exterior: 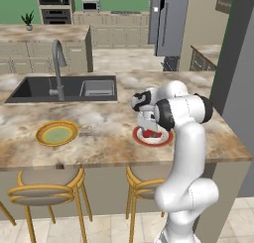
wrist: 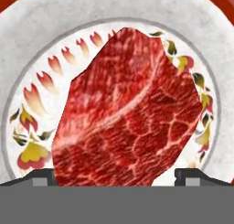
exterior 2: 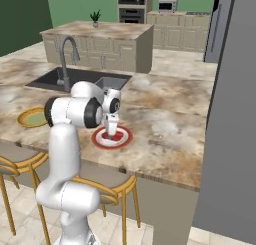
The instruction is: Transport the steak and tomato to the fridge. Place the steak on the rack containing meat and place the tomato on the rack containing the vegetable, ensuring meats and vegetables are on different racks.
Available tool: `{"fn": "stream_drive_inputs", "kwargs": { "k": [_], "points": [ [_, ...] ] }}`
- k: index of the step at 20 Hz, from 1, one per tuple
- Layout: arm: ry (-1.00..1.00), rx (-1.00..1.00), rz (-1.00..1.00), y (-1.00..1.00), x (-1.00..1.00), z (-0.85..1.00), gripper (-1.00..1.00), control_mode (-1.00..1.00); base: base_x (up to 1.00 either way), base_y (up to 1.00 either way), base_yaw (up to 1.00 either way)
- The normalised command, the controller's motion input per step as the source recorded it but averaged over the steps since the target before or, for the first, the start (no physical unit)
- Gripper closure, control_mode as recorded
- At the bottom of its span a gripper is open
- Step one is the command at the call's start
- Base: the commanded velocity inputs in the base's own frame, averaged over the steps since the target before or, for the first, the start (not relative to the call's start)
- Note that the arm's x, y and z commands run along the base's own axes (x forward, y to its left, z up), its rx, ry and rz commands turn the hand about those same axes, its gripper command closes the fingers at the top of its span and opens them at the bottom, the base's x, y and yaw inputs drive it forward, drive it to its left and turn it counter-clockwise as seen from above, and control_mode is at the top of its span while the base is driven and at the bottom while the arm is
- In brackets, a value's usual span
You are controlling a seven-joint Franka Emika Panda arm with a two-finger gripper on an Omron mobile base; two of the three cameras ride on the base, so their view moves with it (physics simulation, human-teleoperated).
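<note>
The arm bends forward over the marble counter [exterior: 99, 125] and points its hand [wrist: 116, 175] straight down at a red-rimmed plate [exterior: 167, 139] that sits near the counter's front edge. In the hand view, the steak [wrist: 128, 111] lies on this plate — a thick, dark red slab with pale marbling, resting on the white centre with its painted flame-and-leaf border. The two dark fingertips [wrist: 43, 176] stand wide apart, one at each side of the steak's near end, with the meat between them; they are not clamped on it. From the base views the hand hovers just above the plate, and I cannot tell whether the tips touch the plate's surface.

In the left base view only a sliver of red shows on the plate below the hand, so the steak cannot be made out for certain there.

Further left on the counter sits a second plate [exterior: 56, 134], yellow-rimmed with a green centre, well apart from the red one. Behind it is a dark sink [exterior: 34, 88] set into the counter, with a curved grey faucet [exterior: 58, 63] rising at its front edge. Two stools [exterior: 44, 187] with golden frames stand below the counter's front edge. The tall grey fridge [exterior 2: 235, 114] stands to the right of the counter — its doors look closed in the right base view.
</note>
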Motion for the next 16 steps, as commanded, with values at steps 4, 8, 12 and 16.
{"fn": "stream_drive_inputs", "kwargs": {
  "k": [4, 8, 12, 16],
  "points": [
    [-0.22, 0.01, -0.23, 0.02, -0.96, -0.74, -1.0, -1.0, 0.0, 0.0, 0.0],
    [-0.27, 0.0, -0.25, 0.2, -0.75, -0.68, -1.0, -1.0, 0.0, 0.0, 0.0],
    [-0.13, 0.0, -0.23, 0.24, -0.23, -0.68, 1.0, -1.0, 0.0, 0.0, 0.0],
    [-0.05, 0.0, -0.22, 0.13, -0.07, -0.63, 1.0, -1.0, 0.0, 0.0, 0.0]
  ]
}}
